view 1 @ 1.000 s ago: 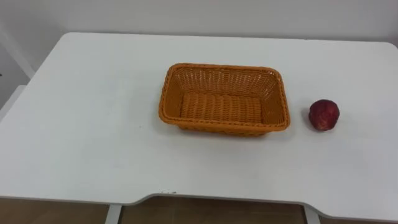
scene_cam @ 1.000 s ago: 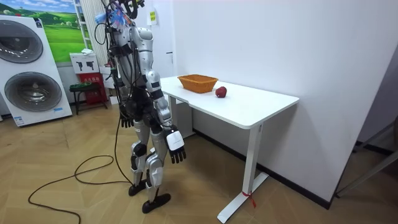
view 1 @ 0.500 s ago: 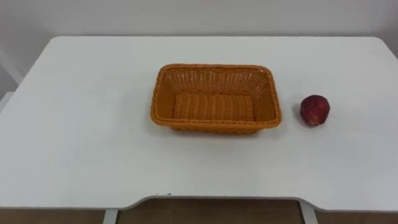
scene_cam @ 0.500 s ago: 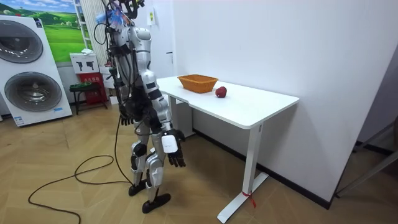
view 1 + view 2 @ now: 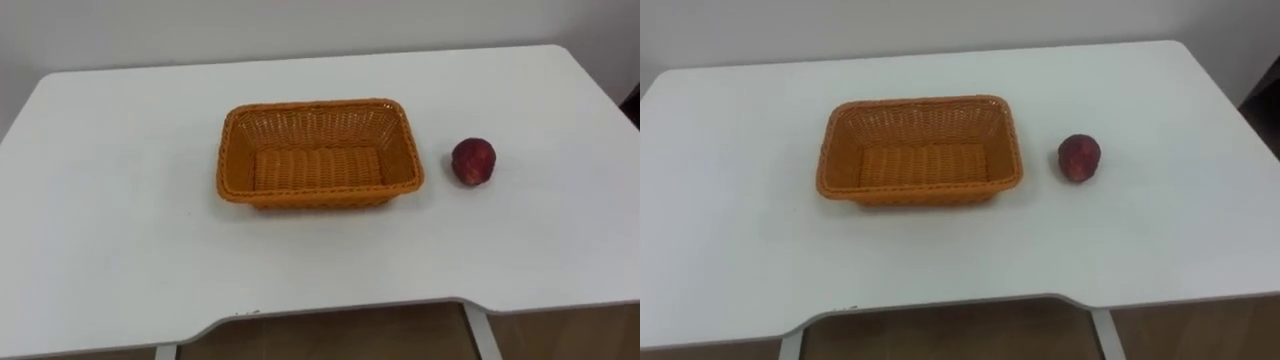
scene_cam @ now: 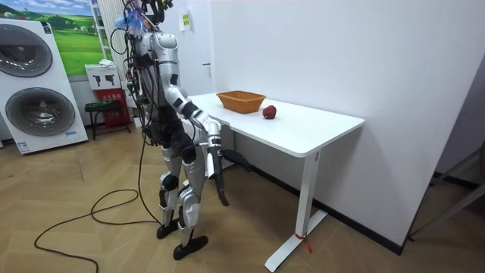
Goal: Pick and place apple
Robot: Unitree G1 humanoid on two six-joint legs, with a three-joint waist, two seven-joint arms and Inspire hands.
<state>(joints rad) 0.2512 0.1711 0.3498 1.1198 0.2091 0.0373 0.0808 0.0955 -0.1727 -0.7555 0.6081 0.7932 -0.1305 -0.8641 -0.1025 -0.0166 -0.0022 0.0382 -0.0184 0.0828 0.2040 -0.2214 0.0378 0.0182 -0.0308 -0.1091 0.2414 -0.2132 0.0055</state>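
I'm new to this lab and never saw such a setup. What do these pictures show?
It is a humanoid robot standing on two legs at a white table, with a humanlike hand on each arm. Two pictures come from the camera eyes in its head, looking down at the tabletop; the third is from a camera across the room. On the table lie an empty orange wicker basket and, apart from it on the robot's right, a red apple. The apple is not held: the right hand hangs below the table's edge.
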